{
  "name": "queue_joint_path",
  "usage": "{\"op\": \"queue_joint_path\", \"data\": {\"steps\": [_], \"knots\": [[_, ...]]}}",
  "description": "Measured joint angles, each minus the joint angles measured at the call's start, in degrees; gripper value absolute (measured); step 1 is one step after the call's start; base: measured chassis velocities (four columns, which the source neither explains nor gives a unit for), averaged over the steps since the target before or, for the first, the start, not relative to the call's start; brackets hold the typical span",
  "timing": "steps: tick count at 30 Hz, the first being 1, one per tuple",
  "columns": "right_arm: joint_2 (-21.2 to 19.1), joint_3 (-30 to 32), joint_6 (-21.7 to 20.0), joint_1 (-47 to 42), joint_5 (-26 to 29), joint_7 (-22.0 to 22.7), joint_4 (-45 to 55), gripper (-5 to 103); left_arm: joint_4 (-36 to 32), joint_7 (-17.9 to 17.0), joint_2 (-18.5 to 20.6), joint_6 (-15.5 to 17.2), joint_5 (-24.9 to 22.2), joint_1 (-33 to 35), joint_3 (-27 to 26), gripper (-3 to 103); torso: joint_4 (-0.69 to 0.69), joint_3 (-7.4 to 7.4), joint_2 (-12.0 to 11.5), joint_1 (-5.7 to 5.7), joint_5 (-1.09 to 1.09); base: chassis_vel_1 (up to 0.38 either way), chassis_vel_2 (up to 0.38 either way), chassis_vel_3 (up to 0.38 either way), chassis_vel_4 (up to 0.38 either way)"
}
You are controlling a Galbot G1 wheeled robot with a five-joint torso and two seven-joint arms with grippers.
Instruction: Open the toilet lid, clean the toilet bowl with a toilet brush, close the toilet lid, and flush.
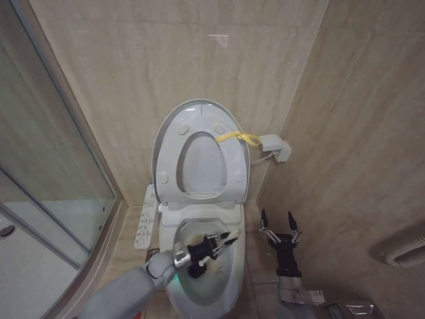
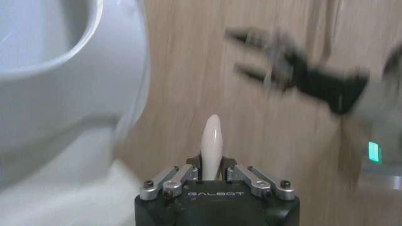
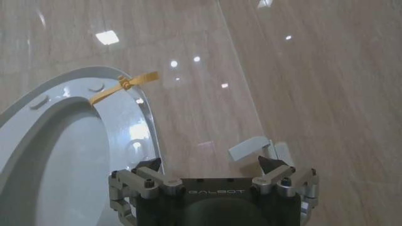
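- Toilet lid (image 1: 199, 123) raised upright against the wall, with seat ring (image 1: 202, 166); yellow strap (image 1: 238, 138) at right edge.
- Left gripper (image 1: 222, 240) over toilet bowl (image 1: 229, 292), clamped on toilet brush (image 2: 211, 141); handle in line with the fingers.
- Right gripper (image 1: 279, 222) beside bowl, jaws spread wide, empty, pointing up.

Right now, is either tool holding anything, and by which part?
The left tool, over the toilet bowl, is shut on the toilet brush, gripping its thin white handle. The right tool, beside the bowl, is open and holds nothing.

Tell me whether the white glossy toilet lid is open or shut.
Open: the white glossy toilet lid stands upright against the wall, bumpered underside showing, yellow strap at its edge.
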Motion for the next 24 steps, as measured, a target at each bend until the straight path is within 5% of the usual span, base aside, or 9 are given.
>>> {"op": "queue_joint_path", "data": {"steps": [3, 6, 11, 15, 20, 24], "knots": [[-0.1, 0.4, 0.0, -0.1, 0.2, 0.1, 0.0, 100, -1.7, -0.4, -0.3, 0.4, -0.5, -1.0, 0.8, 20, -0.14, -0.02, 0.0, -0.01, -0.01, 0.0, 0.0, 0.0, 0.0], [-0.3, 0.3, -0.1, 0.0, 0.4, 0.1, 0.2, 100, 3.1, -0.1, 2.3, -0.1, -0.2, 0.5, 2.4, 20, -0.01, -0.01, 0.0, 0.0, 0.0, -0.028, -0.047, -0.011, -0.011], [-0.4, 0.1, -0.1, 0.1, 0.5, 0.1, 0.1, 100, 2.0, -0.2, 1.9, 0.2, -0.6, 0.5, 1.8, 20, 0.05, 0.0, 0.0, 0.0, 0.01, 0.0, 0.0, 0.0, 0.0], [-0.3, 0.3, -0.1, 0.0, 0.4, 0.1, 0.0, 100, -4.1, -0.7, 0.7, 1.2, -2.1, -1.0, 2.3, 20, -0.13, -0.02, 0.0, -0.01, -0.03, 0.0, 0.0, 0.0, 0.0], [-0.4, 0.0, -0.1, 0.1, 0.5, 0.1, 0.1, 100, 4.3, 0.5, 1.4, -1.0, -0.4, 1.7, 1.1, 20, 0.0, -0.02, 0.0, 0.0, -0.04, 0.0, 0.0, 0.0, 0.0], [-0.5, 0.2, -0.1, 0.1, 0.5, 0.1, 0.2, 100, 1.6, 0.2, -0.3, -0.5, -0.6, 1.2, 0.2, 20, 0.04, 0.02, 0.0, 0.01, 0.03, 0.0, 0.0, 0.0, 0.0]]}}
